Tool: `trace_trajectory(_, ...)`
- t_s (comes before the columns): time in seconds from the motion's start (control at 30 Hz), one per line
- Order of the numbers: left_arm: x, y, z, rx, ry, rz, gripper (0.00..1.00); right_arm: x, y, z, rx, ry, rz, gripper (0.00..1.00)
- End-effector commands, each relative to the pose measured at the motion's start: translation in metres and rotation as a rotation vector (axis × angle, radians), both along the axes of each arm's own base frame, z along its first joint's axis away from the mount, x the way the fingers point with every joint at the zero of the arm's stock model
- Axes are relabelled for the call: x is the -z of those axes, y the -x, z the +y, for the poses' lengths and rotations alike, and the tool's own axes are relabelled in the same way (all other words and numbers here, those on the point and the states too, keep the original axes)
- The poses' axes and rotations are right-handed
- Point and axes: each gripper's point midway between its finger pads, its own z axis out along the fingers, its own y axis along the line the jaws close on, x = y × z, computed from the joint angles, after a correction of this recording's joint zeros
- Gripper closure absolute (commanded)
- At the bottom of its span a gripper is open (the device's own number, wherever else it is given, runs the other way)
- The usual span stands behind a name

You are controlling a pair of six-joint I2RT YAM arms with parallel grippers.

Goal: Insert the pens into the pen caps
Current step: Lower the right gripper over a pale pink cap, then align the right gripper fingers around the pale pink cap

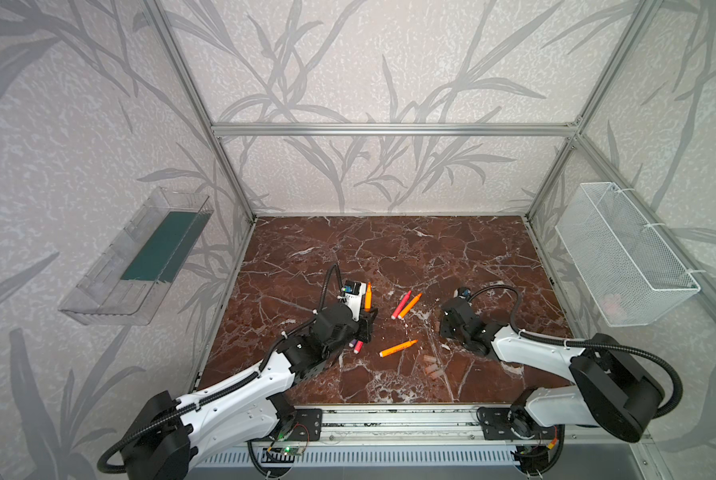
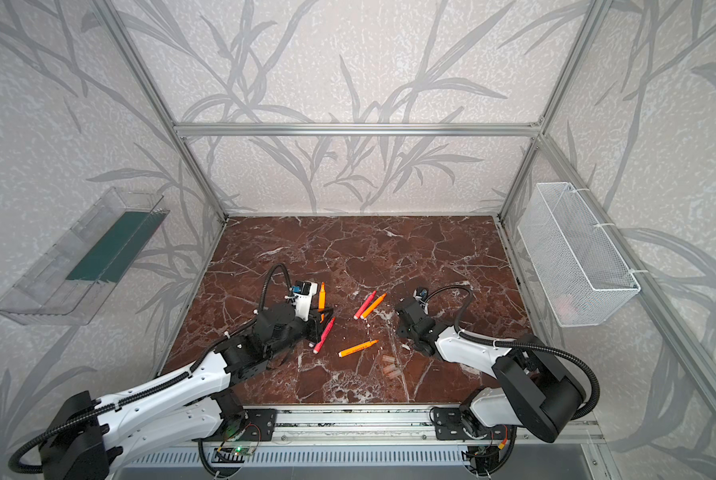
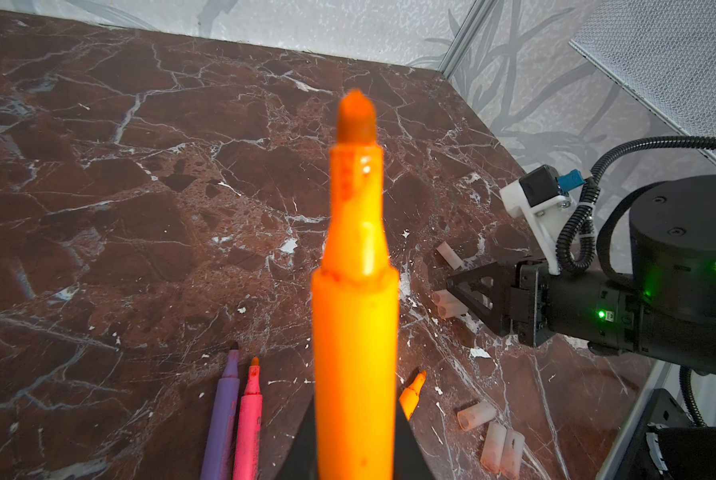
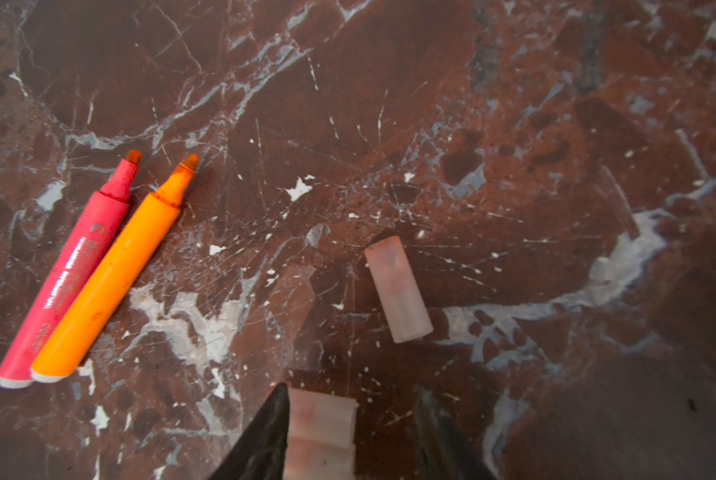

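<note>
My left gripper (image 1: pixel 369 316) is shut on an orange pen (image 3: pixel 354 332), which stands tip-up above the table (image 1: pixel 368 296). Below it lie a purple pen (image 3: pixel 223 415) and a red-pink pen (image 3: pixel 250 415). Another orange pen (image 1: pixel 398 348) lies mid-table. A red-pink pen (image 4: pixel 69 274) and an orange pen (image 4: pixel 111 274) rest side by side. My right gripper (image 4: pixel 352 390) is low over the table and open. Two pen caps (image 4: pixel 319 432) lie between its jaws against one finger. A third cap (image 4: pixel 398 289) lies just beyond. Three more caps (image 1: pixel 431 368) sit nearer the front.
A white wire basket (image 1: pixel 626 257) hangs on the right wall. A clear plastic tray (image 1: pixel 140 257) hangs on the left wall. An aluminium rail (image 1: pixel 389 419) runs along the table's front edge (image 1: pixel 389 402), with frame posts at the corners.
</note>
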Motion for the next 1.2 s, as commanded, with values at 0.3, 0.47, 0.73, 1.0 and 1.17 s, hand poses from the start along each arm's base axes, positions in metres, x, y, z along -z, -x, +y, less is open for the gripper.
trace_trajectory(0.3,-0.001,-0.001,0.005,-0.02,0.0,-0.008,1.0,0.017,-0.015,-0.01,0.056,-0.037,0.015,0.48)
trace_trajectory(0.47,-0.002,-0.001,0.006,-0.023,-0.002,-0.011,1.0,0.017,-0.021,-0.005,0.047,-0.043,0.017,0.7)
trace_trajectory(0.73,-0.002,-0.002,0.006,-0.024,-0.003,-0.011,1.0,0.02,-0.022,0.0,0.026,-0.036,0.048,0.52)
trace_trajectory(1.0,-0.003,-0.002,0.006,-0.024,-0.004,-0.012,1.0,0.022,-0.023,0.03,-0.023,-0.182,0.061,0.54)
trace_trajectory(1.17,-0.003,-0.001,0.006,-0.023,-0.004,-0.013,1.0,0.02,-0.025,0.038,-0.015,-0.233,0.041,0.55)
